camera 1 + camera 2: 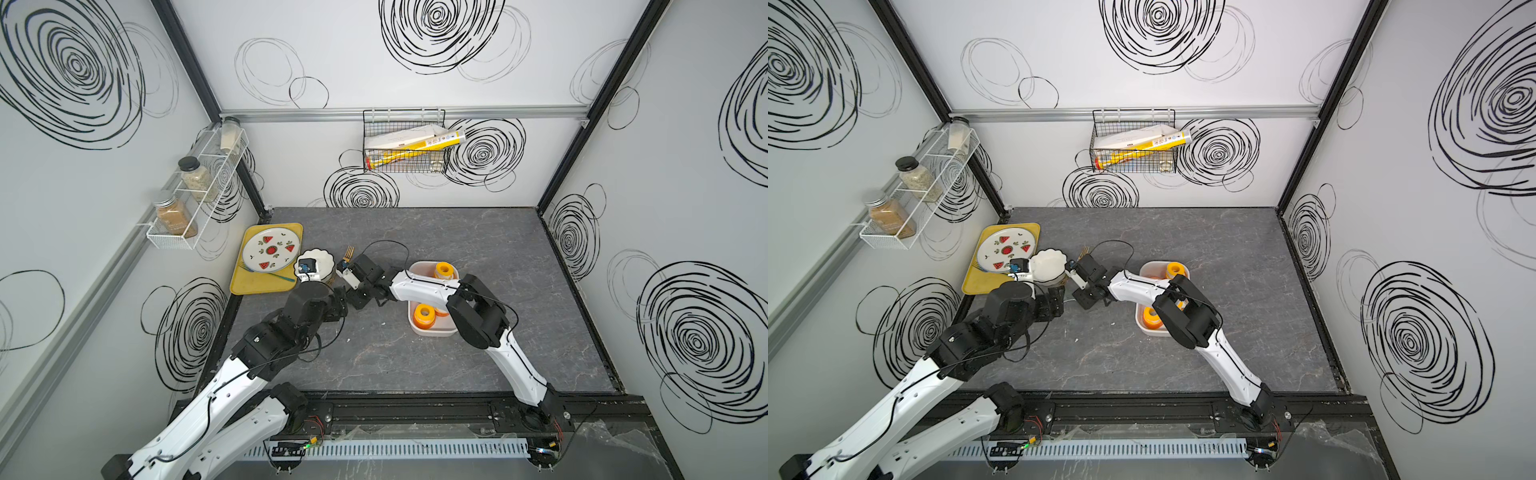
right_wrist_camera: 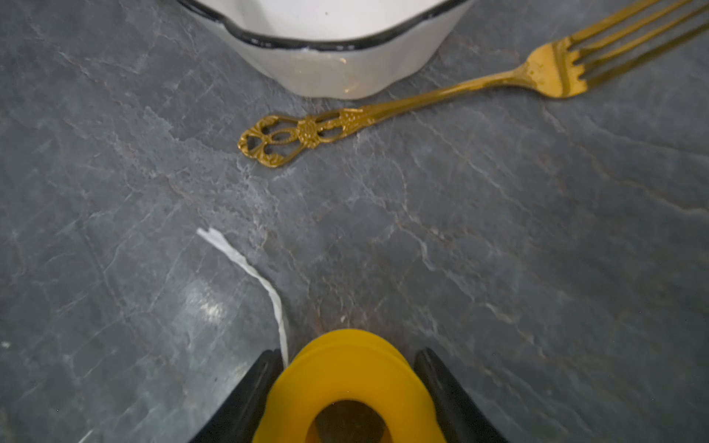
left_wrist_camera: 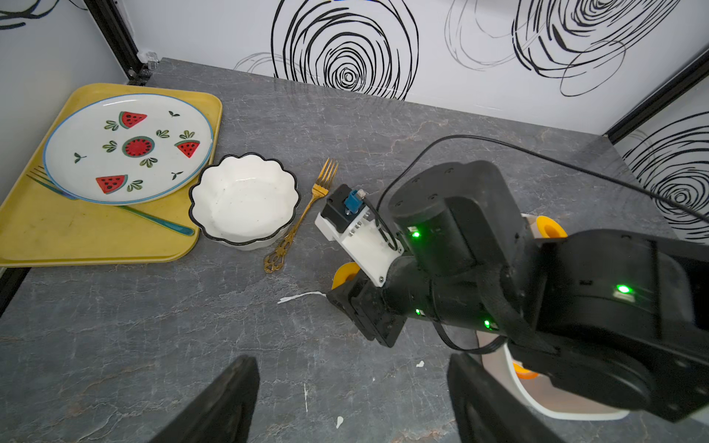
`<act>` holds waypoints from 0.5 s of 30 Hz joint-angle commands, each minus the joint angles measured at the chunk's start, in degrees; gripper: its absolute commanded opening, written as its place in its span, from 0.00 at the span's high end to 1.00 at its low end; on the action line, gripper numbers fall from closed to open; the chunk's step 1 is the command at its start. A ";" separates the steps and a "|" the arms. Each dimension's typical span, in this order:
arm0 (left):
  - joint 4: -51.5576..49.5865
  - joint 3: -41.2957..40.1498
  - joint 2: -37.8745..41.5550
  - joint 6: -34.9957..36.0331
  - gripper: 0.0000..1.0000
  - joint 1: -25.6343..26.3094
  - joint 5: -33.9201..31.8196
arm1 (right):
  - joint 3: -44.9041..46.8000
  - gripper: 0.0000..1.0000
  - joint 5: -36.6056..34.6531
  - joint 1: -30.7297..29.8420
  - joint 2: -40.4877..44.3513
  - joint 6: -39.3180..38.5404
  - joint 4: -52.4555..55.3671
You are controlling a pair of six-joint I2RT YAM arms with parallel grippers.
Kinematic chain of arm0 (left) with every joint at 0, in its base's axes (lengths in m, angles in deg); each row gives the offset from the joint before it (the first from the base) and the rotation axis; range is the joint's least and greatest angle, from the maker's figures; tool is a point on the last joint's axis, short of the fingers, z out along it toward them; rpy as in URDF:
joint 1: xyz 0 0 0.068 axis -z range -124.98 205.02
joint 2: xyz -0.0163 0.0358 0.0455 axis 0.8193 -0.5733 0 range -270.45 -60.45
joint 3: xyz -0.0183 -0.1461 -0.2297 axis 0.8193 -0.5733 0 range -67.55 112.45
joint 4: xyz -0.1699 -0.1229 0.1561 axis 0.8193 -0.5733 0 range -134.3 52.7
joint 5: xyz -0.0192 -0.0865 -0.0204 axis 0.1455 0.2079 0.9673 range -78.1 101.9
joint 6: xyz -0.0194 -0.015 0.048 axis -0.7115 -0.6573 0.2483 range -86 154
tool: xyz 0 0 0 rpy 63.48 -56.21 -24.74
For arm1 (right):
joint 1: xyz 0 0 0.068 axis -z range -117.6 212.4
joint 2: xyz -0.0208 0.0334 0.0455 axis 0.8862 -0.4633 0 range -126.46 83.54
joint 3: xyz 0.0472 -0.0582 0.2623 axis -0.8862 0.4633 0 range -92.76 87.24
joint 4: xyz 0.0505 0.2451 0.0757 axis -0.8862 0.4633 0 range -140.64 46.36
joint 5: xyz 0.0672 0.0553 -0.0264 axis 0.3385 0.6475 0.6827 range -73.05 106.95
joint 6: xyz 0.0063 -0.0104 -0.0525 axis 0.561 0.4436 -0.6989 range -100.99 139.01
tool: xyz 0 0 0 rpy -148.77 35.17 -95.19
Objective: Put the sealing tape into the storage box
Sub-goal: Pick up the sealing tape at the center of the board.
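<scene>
The right pincer (image 2: pixel 347 354) is low over the grey bench (image 2: pixel 498 249), with a yellow-flanged spool of sealing tape (image 2: pixel 345 376) between its black fingers (image 2: pixel 249 387). The jaws stand close on either side of the flanges. Whether they press the spool or merely flank it I cannot tell, as the view is blurred this near. A loose white tail of tape (image 2: pixel 245 264) trails from the spool across the bench. Just beyond lie a gold fork (image 2: pixel 383 111) and a white scalloped bowl (image 2: pixel 326 65), the fork's handle close beside the bowl's wall.

The left pincer (image 3: pixel 351 402) hangs released above the bench, its jaws wide apart and nothing between them.

The white storage box (image 1: pixel 432 331) stands on the bench, apart from that spool and partly under the right arm. Both top views show at least two spools inside it: an orange spool (image 1: pixel 424 316) at the near end and a yellow one (image 1: pixel 444 271) at the far end.

A yellow tray (image 3: pixel 76 237) carrying a watermelon plate (image 3: pixel 126 147) sits beside the bowl.
</scene>
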 commanded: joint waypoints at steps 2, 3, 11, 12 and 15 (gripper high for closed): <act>2.12 -0.41 0.09 0.56 0.16 -0.41 0.21 | 4.69 0.47 -0.36 -0.36 8.08 2.09 -1.32; 2.13 -0.41 0.09 0.55 0.16 -0.40 0.28 | 6.01 0.47 -0.48 -0.30 9.39 2.38 -1.66; 2.21 -0.41 -0.08 0.55 0.16 -0.40 0.48 | 14.15 0.47 -3.34 -0.12 19.28 4.07 -1.92; 2.21 -0.46 -0.06 0.54 0.16 -0.40 0.52 | 14.86 0.47 -3.74 0.04 20.42 4.16 -1.52; 2.20 -0.48 -0.05 0.56 0.16 -0.40 0.58 | 17.39 0.47 -5.55 0.65 24.54 4.09 -0.38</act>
